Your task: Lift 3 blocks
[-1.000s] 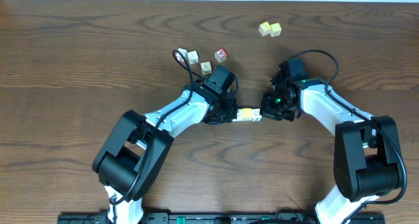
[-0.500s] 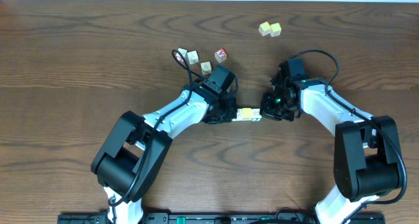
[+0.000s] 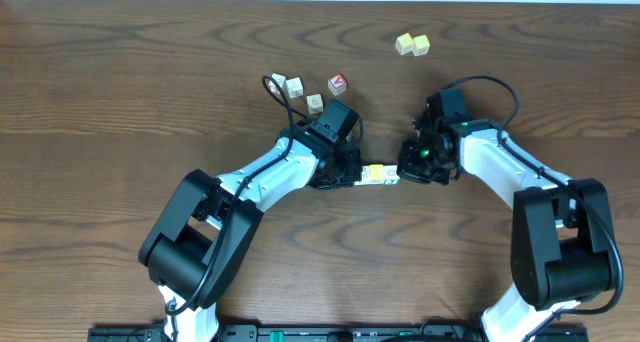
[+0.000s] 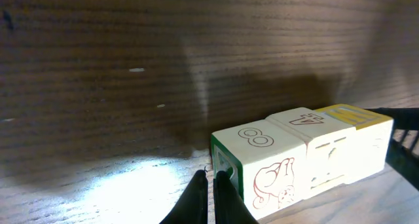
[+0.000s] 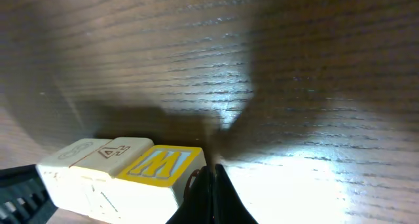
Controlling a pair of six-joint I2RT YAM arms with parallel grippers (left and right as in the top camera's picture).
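- You see three alphabet blocks [image 3: 377,174] in one row.
- Two plain yellow cubes [image 3: 411,45] sit together.
- One red-faced cube [image 3: 337,82].
- Three pale cubes [image 3: 294,85] show near it.

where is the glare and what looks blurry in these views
Left wrist: a white glare patch on the table beside the left tool, whose shut tips are dark and soft; the three blocks are fairly sharp. Right wrist: glare on the table right of the right tool, shadow behind the blocks, whole frame slightly soft. Overhead: even light, no glare.
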